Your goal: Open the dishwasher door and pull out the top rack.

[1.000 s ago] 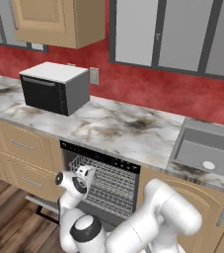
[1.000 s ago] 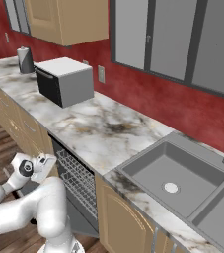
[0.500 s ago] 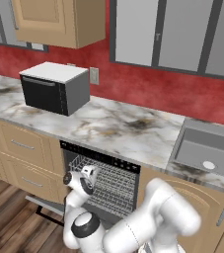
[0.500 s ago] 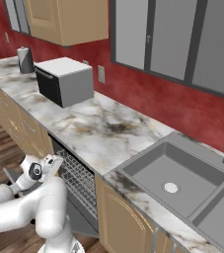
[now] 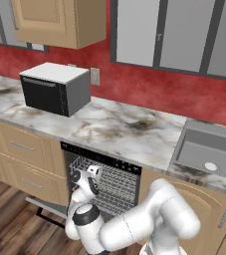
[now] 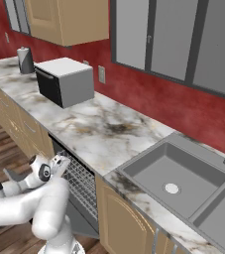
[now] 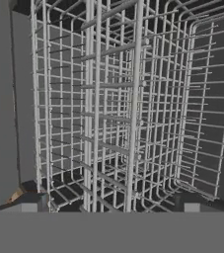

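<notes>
Reaching the white arm's tool (image 6: 59, 162) up against the silver wire-grid top rack (image 6: 82, 181) under the marble table (image 6: 91, 131).

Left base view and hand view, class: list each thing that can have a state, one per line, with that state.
dishwasher door: folded down, open.
top rack: inside the dishwasher, not yet pulled out.
pincer: open, holding nothing, facing the rack wires.
microwave: door closed.
upper wooden cabinet: door closed.
</notes>
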### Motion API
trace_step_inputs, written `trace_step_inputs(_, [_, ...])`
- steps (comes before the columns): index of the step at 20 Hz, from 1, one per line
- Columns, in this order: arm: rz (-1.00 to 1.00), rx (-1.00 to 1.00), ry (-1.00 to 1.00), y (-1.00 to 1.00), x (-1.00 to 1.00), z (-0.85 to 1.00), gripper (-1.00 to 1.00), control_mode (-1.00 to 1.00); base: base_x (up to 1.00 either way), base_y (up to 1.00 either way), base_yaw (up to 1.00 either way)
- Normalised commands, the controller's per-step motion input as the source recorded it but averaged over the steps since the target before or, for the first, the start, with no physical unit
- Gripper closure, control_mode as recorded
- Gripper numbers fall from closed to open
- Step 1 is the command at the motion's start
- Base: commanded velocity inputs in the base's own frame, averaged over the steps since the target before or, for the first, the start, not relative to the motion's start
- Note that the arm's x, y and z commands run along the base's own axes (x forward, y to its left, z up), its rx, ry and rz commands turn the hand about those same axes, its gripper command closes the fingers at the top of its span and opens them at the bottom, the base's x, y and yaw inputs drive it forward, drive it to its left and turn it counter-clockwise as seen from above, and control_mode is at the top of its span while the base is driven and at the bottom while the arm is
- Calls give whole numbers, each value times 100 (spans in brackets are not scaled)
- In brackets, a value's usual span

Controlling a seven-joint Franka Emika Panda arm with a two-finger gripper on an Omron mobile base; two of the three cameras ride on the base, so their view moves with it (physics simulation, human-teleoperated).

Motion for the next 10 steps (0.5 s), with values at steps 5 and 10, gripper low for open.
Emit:
trace_step_inputs(5, [2,-5,-2,-2,29,-39,-100,-100,0,0,0])
trace_step_inputs(10, [0,-6,0,-3,30,-50,-100,-100,0,0,0])
